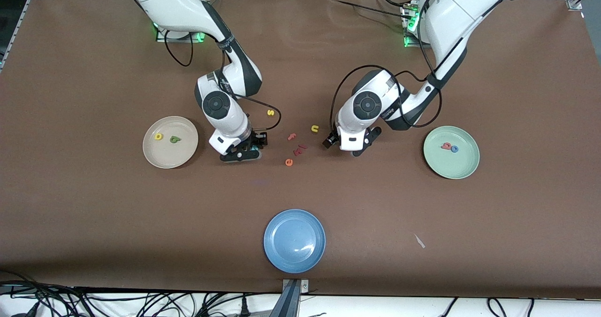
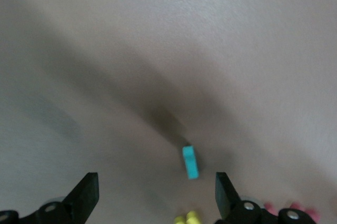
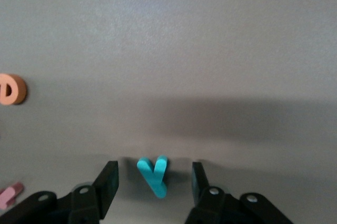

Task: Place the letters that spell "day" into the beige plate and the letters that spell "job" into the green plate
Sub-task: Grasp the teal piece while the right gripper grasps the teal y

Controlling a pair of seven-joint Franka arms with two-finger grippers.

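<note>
1. Letters "a" (image 1: 158, 136) and "d" (image 1: 175, 139) lie in the beige plate (image 1: 155, 159).
2. The "b" (image 1: 446, 145) and "o" (image 1: 454, 149) lie in the green plate (image 1: 465, 169).
3. The right gripper (image 3: 155, 179) is low at the table beside the beige plate, its fingers (image 3: 108, 179) spread on each side of the teal "y" (image 3: 154, 175), not pinching it.
4. The left gripper (image 2: 157, 192) is low near the middle letters, its fingers (image 2: 87, 195) spread wide around the teal "j" (image 2: 190, 162).

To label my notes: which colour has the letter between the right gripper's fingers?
Teal: the "y", seen best in the right wrist view.
</note>
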